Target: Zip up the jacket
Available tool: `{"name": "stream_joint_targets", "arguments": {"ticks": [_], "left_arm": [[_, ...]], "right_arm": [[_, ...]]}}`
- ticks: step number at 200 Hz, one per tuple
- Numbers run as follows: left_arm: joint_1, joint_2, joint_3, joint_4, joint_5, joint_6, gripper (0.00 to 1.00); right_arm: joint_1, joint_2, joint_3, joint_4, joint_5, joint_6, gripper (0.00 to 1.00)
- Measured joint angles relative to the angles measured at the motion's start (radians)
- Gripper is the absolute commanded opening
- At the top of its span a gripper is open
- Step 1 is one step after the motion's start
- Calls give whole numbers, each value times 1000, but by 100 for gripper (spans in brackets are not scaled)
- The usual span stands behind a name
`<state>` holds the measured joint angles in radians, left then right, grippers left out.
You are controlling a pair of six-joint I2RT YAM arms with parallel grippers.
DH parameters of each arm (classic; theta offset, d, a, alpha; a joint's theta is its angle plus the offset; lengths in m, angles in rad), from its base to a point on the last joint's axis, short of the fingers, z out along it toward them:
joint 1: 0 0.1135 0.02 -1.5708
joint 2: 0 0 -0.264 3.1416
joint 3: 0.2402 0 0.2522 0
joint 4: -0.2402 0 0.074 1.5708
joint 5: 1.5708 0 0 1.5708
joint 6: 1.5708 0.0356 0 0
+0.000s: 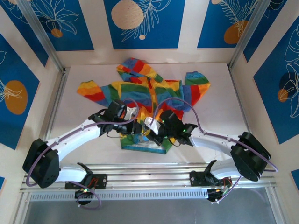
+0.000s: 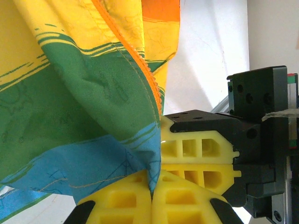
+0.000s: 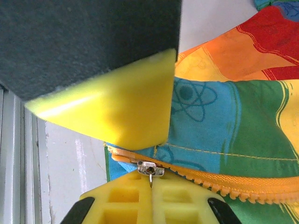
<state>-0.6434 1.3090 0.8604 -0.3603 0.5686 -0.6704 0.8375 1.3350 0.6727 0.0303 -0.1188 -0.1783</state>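
Hands pinch tight: left hand [image 2: 152,189] on jacket [image 2: 70,93] hem, right hand [image 3: 151,183] on zipper pull [image 3: 149,168].

Overhead, cannot make out any fingertips, buried under the wrists across the jacket [image 1: 140,91] front, with the lower hem partly covered. At the left wrist, cropped by the top and left edges. At the right wrist, lose the zipper [image 3: 224,183] past the right edge, the cloth behind a blurred yellow finger [image 3: 117,107], and the slider [image 3: 149,167] pull between the pads.

We find the jacket [image 1: 148,92] on the table [image 1: 220,103], hood toward the far wall. At its near hem sit two grippers, the left gripper [image 1: 137,130] on the left and the right gripper [image 1: 154,134] just beside it
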Motion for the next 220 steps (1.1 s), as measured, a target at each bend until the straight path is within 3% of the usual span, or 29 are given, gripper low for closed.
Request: {"name": "stream_joint_targets", "arguments": {"ticks": [56,89,147,191,202,220], "left_arm": [[0,-4,-3,-7,-4,12,0],[1,-10,-22,17,-3,12,24],[2,-76,-124,127,-12,-41,37],[2,-82,-198,214,-27,-84,37],[2,-82,-206,229,-30,-89,32],[2,-82,-208,246,-36,-91,15]], "right_arm": [[0,8,13,-23,-4,36,0],[0,31,27,-32,-11,66,0],[0,69,40,-50,-18,111,0],[0,71,50,-46,-29,140,0],[0,71,50,-46,-34,146,0],[-1,72,55,-47,-38,154,0]]}}
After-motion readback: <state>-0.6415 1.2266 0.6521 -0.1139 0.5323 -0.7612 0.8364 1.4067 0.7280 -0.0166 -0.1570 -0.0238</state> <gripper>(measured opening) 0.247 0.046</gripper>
